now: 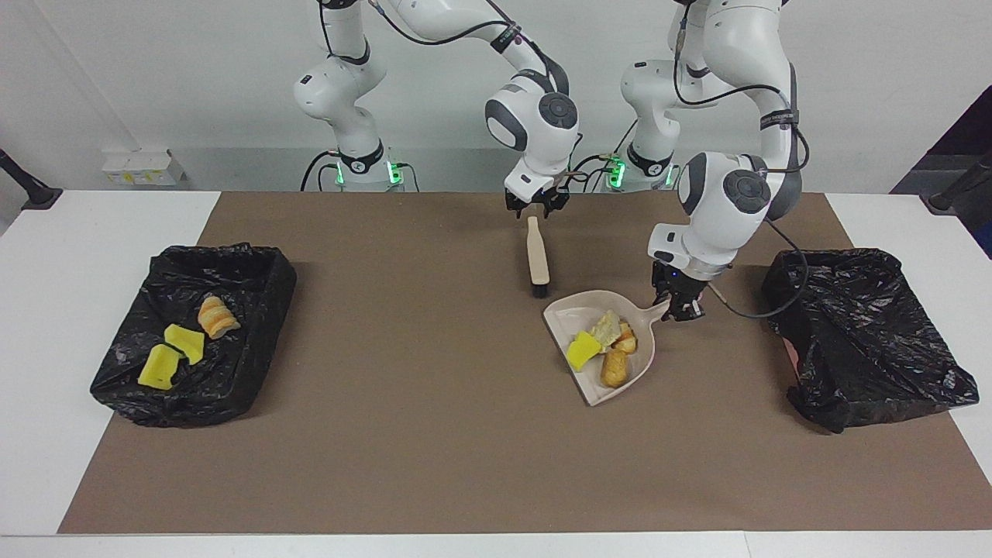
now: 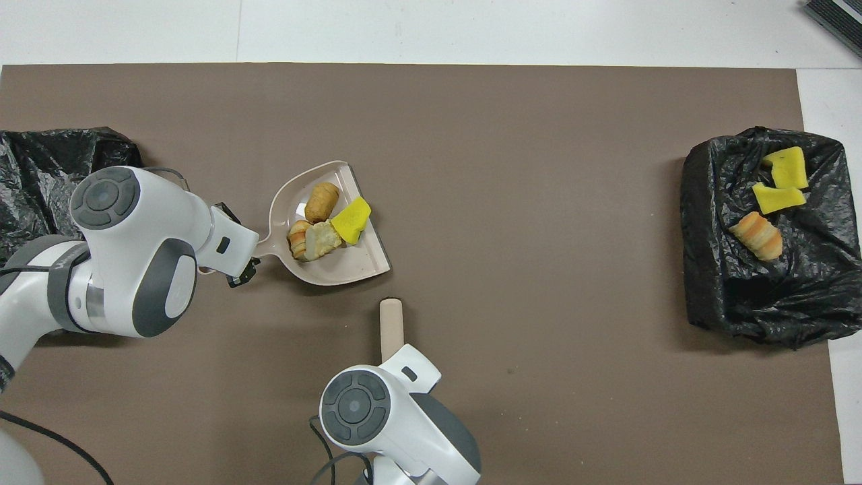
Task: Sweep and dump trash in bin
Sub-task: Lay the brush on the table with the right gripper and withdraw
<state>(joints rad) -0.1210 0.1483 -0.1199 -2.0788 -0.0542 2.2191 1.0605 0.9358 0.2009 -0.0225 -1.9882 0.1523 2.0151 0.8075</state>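
On the dustpan's point(image 1: 593, 387) handle, the left hand point(image 1: 680, 306) is clamped.

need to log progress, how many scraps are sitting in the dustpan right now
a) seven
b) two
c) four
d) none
c: the dustpan holds four scraps, namely a yellow sponge chunk, a pale crumbly lump and two golden-brown bread-like pieces, while three more already lie in the bin toward the right arm's end of the table.
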